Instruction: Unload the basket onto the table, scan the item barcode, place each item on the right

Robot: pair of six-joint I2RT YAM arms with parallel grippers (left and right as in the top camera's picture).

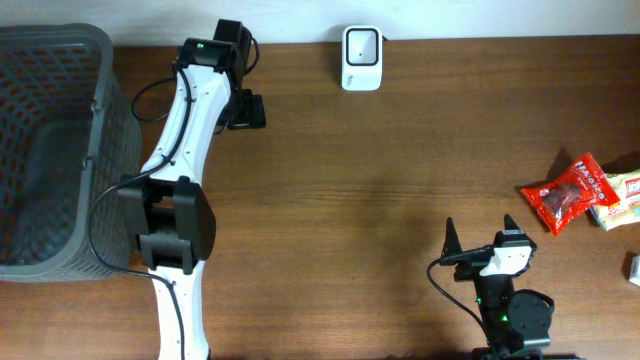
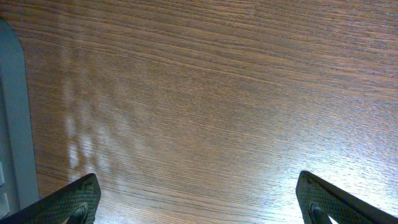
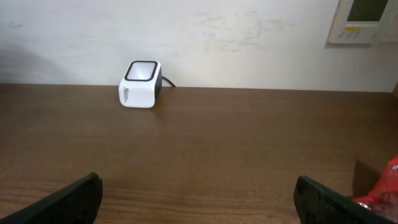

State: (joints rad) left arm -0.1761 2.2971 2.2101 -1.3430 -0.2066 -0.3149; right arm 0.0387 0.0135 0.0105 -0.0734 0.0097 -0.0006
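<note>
The white barcode scanner stands at the table's far edge, and the right wrist view shows the scanner against the wall. A red snack packet lies flat at the right; no barcode shows on it. My right gripper sits near the front edge, left of the packet, open and holding nothing. A corner of the red packet shows past its right finger. My left gripper hovers at the far left, open over bare wood, its fingertips wide apart.
A grey mesh basket fills the left end of the table; the basket rim shows beside my left gripper. A pale yellow-white packet lies just right of the red one, and a small white item sits at the right edge.
</note>
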